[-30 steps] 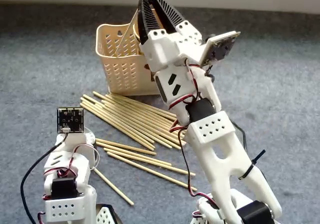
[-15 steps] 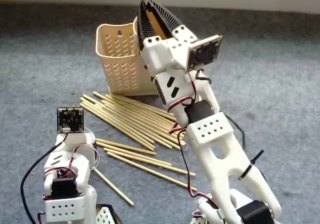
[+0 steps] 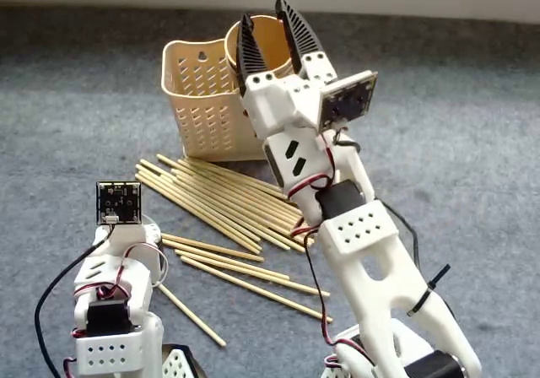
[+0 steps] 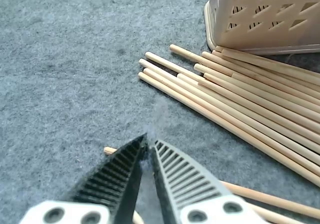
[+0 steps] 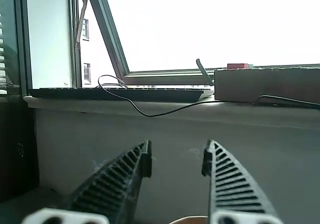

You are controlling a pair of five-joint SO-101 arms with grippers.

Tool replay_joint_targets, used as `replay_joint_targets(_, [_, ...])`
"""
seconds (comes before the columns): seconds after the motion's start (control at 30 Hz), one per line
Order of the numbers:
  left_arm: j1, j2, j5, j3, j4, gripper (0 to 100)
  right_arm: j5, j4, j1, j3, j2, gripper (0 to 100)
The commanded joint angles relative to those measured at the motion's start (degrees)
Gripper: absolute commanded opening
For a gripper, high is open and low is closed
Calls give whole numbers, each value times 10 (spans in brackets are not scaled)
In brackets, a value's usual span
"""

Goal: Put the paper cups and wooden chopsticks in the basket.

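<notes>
Aloft, right hand [image 3: 262,11] gapes empty above basket [image 3: 196,99].

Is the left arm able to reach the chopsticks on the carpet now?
Probably yes: the left gripper hangs low above the carpet, and the chopsticks lie uncovered just ahead, with nothing between. Its shut jaws must open first.

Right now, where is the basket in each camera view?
High view: the basket stands upper centre-left, behind the chopsticks.
Left wrist view: the basket's lower wall lies just past the chopsticks' ends.
Right wrist view: faces a wall and window.
Shared landmark: the chopsticks at its foot.
</notes>
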Motion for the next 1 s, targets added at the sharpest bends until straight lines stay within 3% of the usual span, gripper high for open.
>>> replay_joint_targets(0.0, [-5, -6, -5, 11, 2, 7, 7, -9, -9, 30, -67, 173])
replay_joint_targets(0.23, [-5, -6, -5, 11, 2, 7, 7, 4, -7, 139, -183, 173])
replay_joint_targets(0.53, [-5, -6, -5, 11, 2, 7, 4, 219, 0, 177, -335, 173])
replay_joint_targets(0.6, [-5, -6, -5, 11, 2, 7, -4, 262, 19, 177, -365, 173])
replay_joint_targets(0.8, [-5, -6, -5, 11, 2, 7, -122, 396, 117, 168, -393, 173])
replay_joint_targets(0.97, [-5, -6, -5, 11, 2, 7, -108, 491, 160, 127, -356, 173])
